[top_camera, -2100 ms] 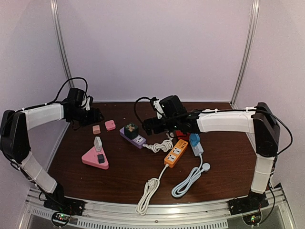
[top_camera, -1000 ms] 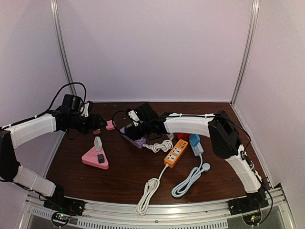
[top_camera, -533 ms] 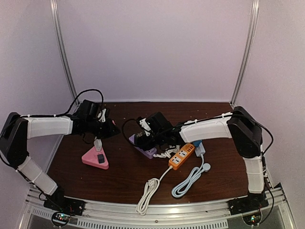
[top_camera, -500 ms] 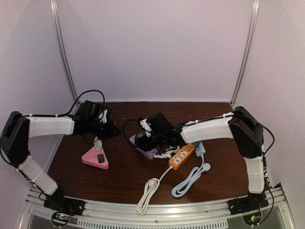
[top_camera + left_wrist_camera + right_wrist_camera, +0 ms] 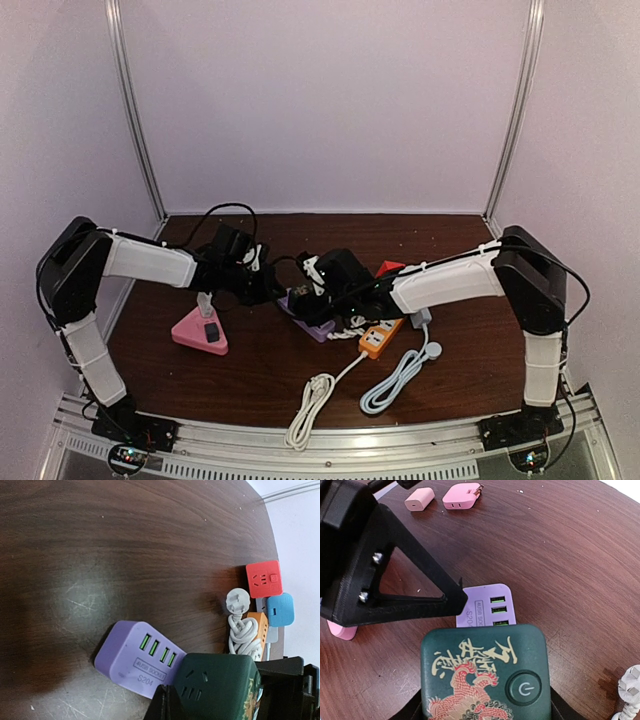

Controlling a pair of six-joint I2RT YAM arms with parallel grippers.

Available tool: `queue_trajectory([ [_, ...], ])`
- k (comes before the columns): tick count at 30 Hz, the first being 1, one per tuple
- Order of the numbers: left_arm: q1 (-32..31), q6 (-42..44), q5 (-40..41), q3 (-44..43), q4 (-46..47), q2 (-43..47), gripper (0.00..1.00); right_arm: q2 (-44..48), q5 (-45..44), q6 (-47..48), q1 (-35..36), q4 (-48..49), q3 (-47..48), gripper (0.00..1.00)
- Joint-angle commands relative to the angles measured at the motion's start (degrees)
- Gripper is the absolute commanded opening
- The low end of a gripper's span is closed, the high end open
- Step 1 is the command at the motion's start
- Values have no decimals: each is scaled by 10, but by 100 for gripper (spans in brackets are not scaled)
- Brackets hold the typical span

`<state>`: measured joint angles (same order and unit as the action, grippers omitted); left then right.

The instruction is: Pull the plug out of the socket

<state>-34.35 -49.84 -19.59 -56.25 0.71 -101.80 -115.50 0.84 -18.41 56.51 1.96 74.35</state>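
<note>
Dark-green plug (image 5: 485, 675), a cube with a gold-and-red dragon print and a round power button on its top face, sits seated on the middle of the purple socket (image 5: 135, 655), which lies flat near the middle of the brown wooden worktop (image 5: 125, 540); four green USB ports show on the socket's free end. Right claw (image 5: 485, 712) grasps the plug, one finger on each side of the cube. Left claw (image 5: 459, 598) is clenched with nothing between its fingers, tip at the socket's free end beside the USB ports; cannot tell whether it presses on the casing. Both arms meet over the socket in the top view. Just right of the socket: coiled cord (image 5: 242, 630), orange strip (image 5: 378, 338), then red cube (image 5: 264, 579) and blue cube (image 5: 280, 610) next to each other. Left of the socket, apart: pink triangular block (image 5: 200, 330) with a white adapter (image 5: 205, 300) standing upright on it. Pale pink charger (image 5: 420, 499) and brighter pink charger (image 5: 461, 495) lie side by side farther back. White cord (image 5: 312, 398) lies bundled toward the near edge
</note>
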Motion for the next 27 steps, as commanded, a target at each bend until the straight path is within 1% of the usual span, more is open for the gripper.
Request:
queue_trajectory([
  [1, -7, -6, 1, -14, 37, -25, 0, 9, -19, -19, 10, 15, -2, 20],
  [14, -11, 18, 22, -20, 31, -55, 0, -7, -21, -1, 13, -8, 34, 19],
  [18, -18, 27, 34, -25, 10, -62, 0, -10, -21, 1, 13, -14, 43, 19],
  [21, -23, 33, 49, -33, -24, -69, 0, -10, -24, 2, 14, -15, 48, 19],
  [27, -27, 34, 56, -17, -50, -61, 0, -18, -48, 15, 14, -39, 73, 19],
])
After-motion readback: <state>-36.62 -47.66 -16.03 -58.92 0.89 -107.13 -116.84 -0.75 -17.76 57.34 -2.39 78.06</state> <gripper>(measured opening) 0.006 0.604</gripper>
